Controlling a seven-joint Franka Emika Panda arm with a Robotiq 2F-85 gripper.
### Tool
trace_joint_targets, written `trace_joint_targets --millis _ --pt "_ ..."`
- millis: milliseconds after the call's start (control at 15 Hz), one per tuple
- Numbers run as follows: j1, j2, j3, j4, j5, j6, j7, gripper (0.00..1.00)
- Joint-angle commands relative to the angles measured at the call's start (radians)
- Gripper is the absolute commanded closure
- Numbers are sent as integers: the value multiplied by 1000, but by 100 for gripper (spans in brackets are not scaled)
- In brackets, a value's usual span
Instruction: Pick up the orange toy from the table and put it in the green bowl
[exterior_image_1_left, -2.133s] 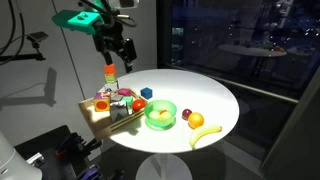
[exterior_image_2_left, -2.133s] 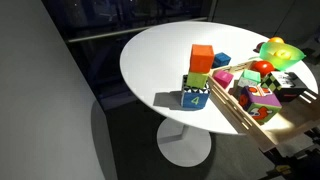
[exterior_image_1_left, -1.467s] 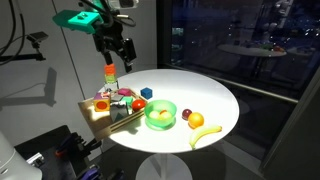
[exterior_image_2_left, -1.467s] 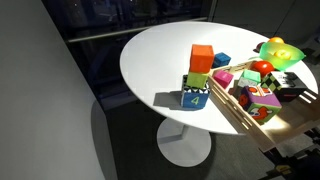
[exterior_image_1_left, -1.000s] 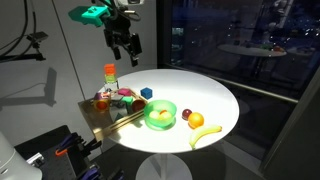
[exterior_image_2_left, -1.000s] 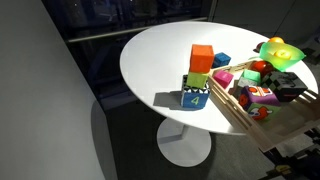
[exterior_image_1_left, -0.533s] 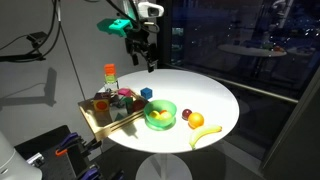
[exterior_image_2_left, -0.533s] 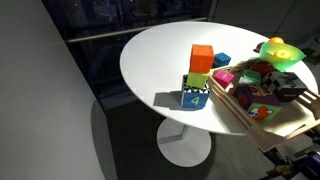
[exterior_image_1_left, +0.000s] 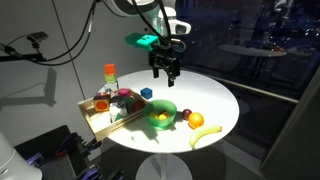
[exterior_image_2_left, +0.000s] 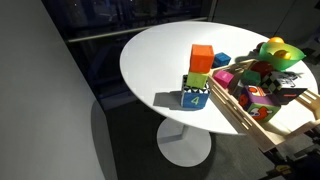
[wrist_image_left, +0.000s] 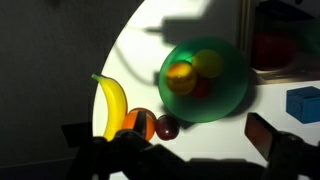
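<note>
At the near edge of the surface (exterior_image_1_left: 216, 96) in an exterior view lies the yellow banana (exterior_image_1_left: 205, 133), close to the rim. Just behind it sits the orange toy (exterior_image_1_left: 196, 119). The dark red piece (exterior_image_1_left: 186, 113) is just beside the toy on the bowl's side. In the wrist view the orange toy (wrist_image_left: 140, 125) touches the banana's (wrist_image_left: 112, 103) lower end, and the dark red piece (wrist_image_left: 166, 127) sits against its other side.

The green bowl (exterior_image_1_left: 161, 125) stands near these three but apart from them, and holds yellow and orange pieces. Bare white surface runs from the toy out to the round edge on the side away from the bowl, and on to the far edge.

Beyond the bowl, the wooden tray (exterior_image_1_left: 97, 125) of blocks overhangs the surface's rim, with a blue block (exterior_image_1_left: 146, 93) lying loose beside it. A stack of blocks (exterior_image_2_left: 200, 75) stands on the surface by the tray.

Farthest back, the fingers (exterior_image_1_left: 161, 72) hang well above the surface, behind the bowl. In the wrist view they are spread wide, holding and touching nothing.
</note>
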Motion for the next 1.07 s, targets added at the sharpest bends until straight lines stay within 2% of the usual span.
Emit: trace_joint_targets --millis 0,400,1000 --pt "-42 130 -12 130 -6 -49 47 0" --pt "-84 300 -20 248 -9 -30 81 0" --pt "-86 406 -14 273 -21 132 96 0"
